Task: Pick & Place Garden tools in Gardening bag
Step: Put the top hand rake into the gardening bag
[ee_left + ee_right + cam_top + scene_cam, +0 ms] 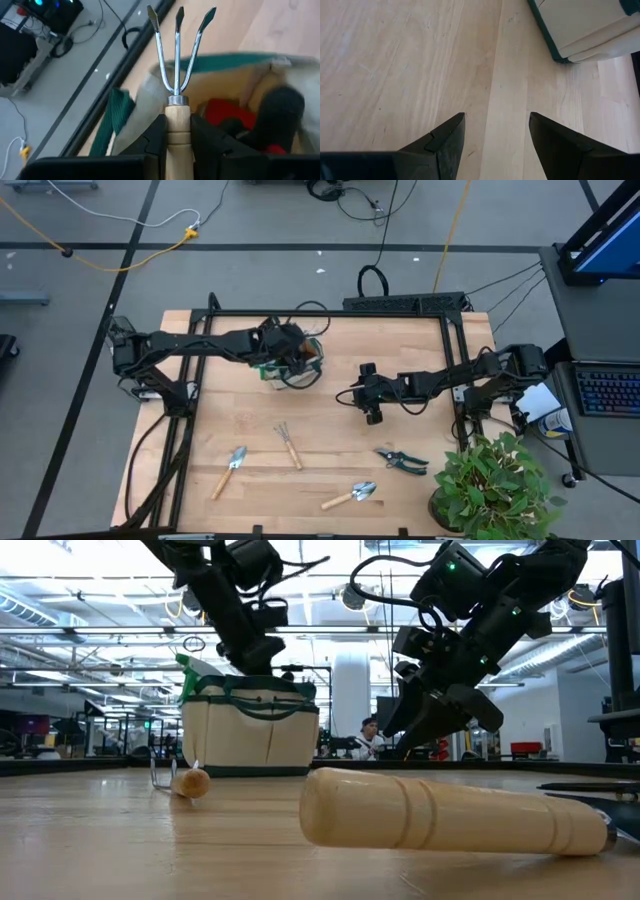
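The tan gardening bag (296, 366) with green trim stands at the table's far middle; it also shows in the low view (250, 732). My left gripper (178, 135) is above the bag's opening, shut on a three-pronged hand fork (178, 55) with a wooden handle. A red item (222, 114) and a black item (280, 112) lie inside the bag. My right gripper (496, 131) is open and empty above bare table, right of the bag (585, 30). On the table lie a fork (289, 444), two trowels (229, 470) (351, 496) and dark green shears (401, 459). My left gripper pinches the fork's wooden handle (178, 122) between its two fingers, just behind the metal collar. The handle runs along the fingers, and the prongs point away from the gripper. The fork is lifted clear, over the bag's opening.
A leafy potted plant (495, 485) stands at the near right corner. A wooden tool handle (450, 815) lies close in the low view. A black frame (330, 313) runs along the table's far edge and sides. Bare wood lies between the bag and the tools.
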